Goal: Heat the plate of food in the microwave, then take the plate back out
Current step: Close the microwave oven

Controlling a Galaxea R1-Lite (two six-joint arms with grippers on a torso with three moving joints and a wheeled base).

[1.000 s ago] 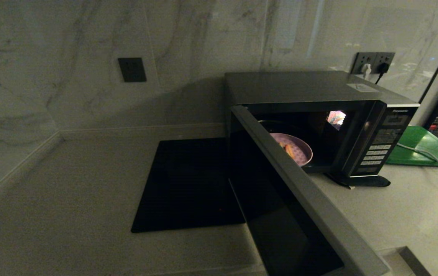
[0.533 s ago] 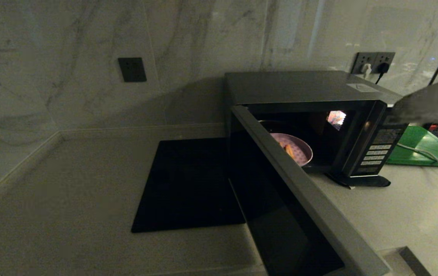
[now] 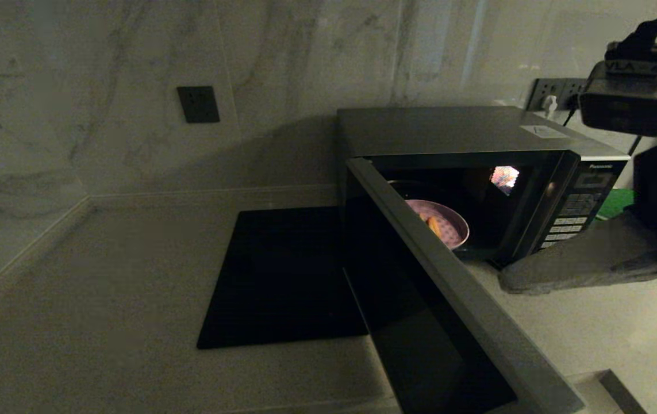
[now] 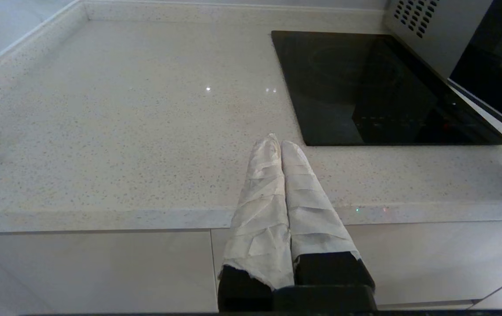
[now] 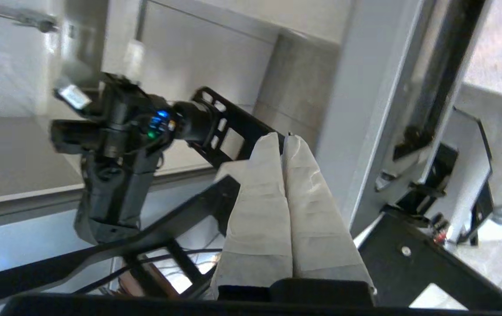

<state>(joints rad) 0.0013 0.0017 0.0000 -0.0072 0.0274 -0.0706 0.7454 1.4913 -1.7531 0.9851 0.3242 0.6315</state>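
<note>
The right gripper (image 3: 512, 282) hangs pressed closed and empty, just outside the microwave (image 3: 477, 172); the plate of food (image 3: 443, 224) sits inside, behind the open door (image 3: 466, 310). The left gripper (image 4: 277, 142), closed and empty, is parked over the counter (image 4: 123, 131).

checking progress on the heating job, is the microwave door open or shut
Open. The microwave door stands swung out toward the camera, and the plate of food sits in plain sight inside the cavity.

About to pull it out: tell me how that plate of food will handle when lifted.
The plate of food looks small and shallow, so probably light and rigid. Its smooth rim may be slippery. The loose fry-like sticks would likely slide if it tilts.
</note>
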